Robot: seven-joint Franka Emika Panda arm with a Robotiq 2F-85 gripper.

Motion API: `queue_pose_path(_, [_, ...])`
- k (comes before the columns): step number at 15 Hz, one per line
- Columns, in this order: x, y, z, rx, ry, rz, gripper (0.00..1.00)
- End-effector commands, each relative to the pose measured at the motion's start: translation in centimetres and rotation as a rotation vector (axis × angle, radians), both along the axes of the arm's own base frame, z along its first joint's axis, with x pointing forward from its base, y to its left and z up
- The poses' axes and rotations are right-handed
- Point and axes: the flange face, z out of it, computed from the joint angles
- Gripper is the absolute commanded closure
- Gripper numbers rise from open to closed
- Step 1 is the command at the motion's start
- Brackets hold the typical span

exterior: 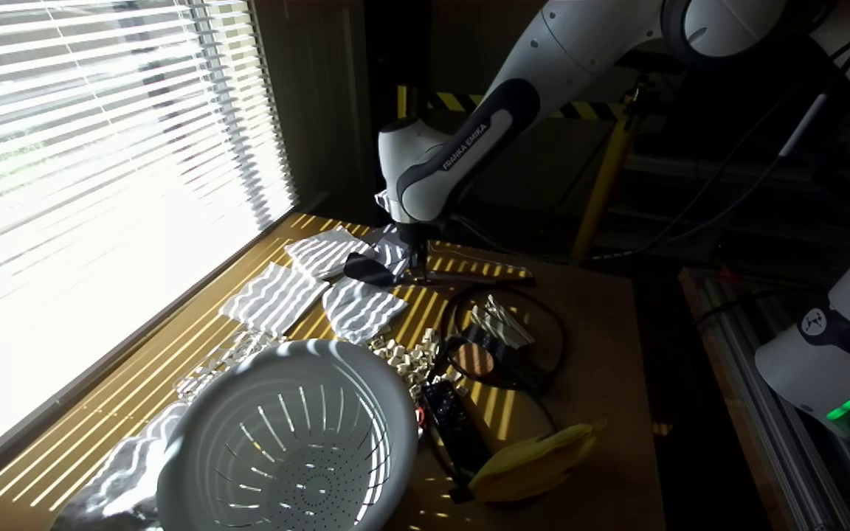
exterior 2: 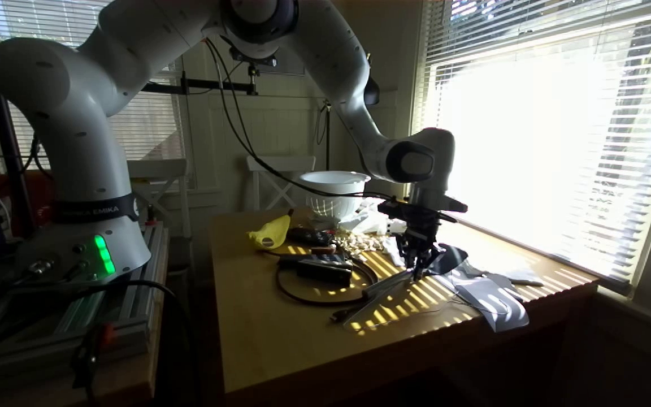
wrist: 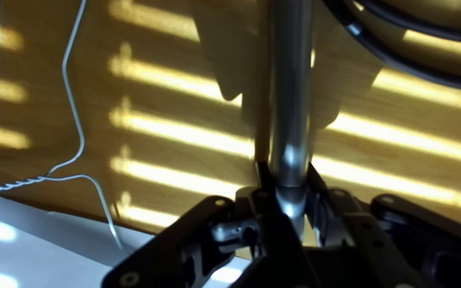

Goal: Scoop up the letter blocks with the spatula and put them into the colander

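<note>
The spatula's metal handle (wrist: 292, 100) runs between the fingertips of my gripper (wrist: 287, 172), which is shut on it, with a pad against either side. In an exterior view the dark spatula blade (exterior 2: 448, 259) sticks out beyond the gripper toward the window, low over the table. The same blade (exterior: 368, 270) lies near white sheets. A heap of small pale letter blocks (exterior: 414, 359) covers the table beside the colander, apart from the gripper. The white colander (exterior: 401, 413) stands upright; its slotted inside shows no blocks. Both exterior views show it.
Striped-lit white sheets (exterior: 277, 295) lie along the window side. A black cable (exterior 2: 280, 285) loops around a black box (exterior 2: 322, 270). A yellow banana-shaped thing (exterior: 532, 464) rests near the colander. Thin white wire (wrist: 74, 116) curls beside the gripper. Window blinds (exterior: 100, 184) border the table.
</note>
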Motion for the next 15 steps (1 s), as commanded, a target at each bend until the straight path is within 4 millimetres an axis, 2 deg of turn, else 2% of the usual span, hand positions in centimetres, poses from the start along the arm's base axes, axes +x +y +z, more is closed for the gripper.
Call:
queue_pose_path(1, [-0.3, -0.6, 1.0, -0.010, 0.007, -0.039, 0.94])
queue_pose_path(4, [-0.8, -0.7, 2.7, -0.035, 0.014, -0.011, 0.94])
queue_pose_path(9, [-0.9, -0.1, 6.7, -0.119, 0.131, 0.188, 0.94])
queue_pose_path(12, [-1.3, 1.4, 7.1, -0.148, 0.196, 0.324, 0.94])
queue_pose_path(15, [-2.0, 2.5, 6.3, -0.196, 0.264, 0.448, 0.94])
